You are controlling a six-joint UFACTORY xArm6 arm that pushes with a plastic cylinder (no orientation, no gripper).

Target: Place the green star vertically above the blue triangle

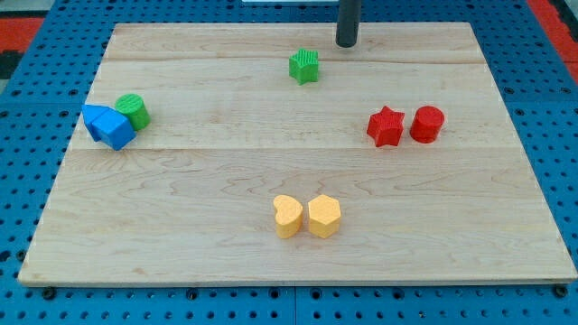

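The green star [304,66] lies near the view's top, a little right of the middle of the wooden board [226,190]. My tip [347,43] stands just to the star's upper right, a short gap away and not touching it. Two blue blocks touch each other at the view's left: a blue triangle [93,117] and a blue cube-like block [117,130]. The star is far to the right of them and slightly higher in the view.
A green cylinder [134,109] touches the blue blocks on their upper right. A red star [386,126] and a red cylinder [427,124] sit at the right. A yellow heart [287,217] and a yellow hexagon [324,216] sit at the bottom middle.
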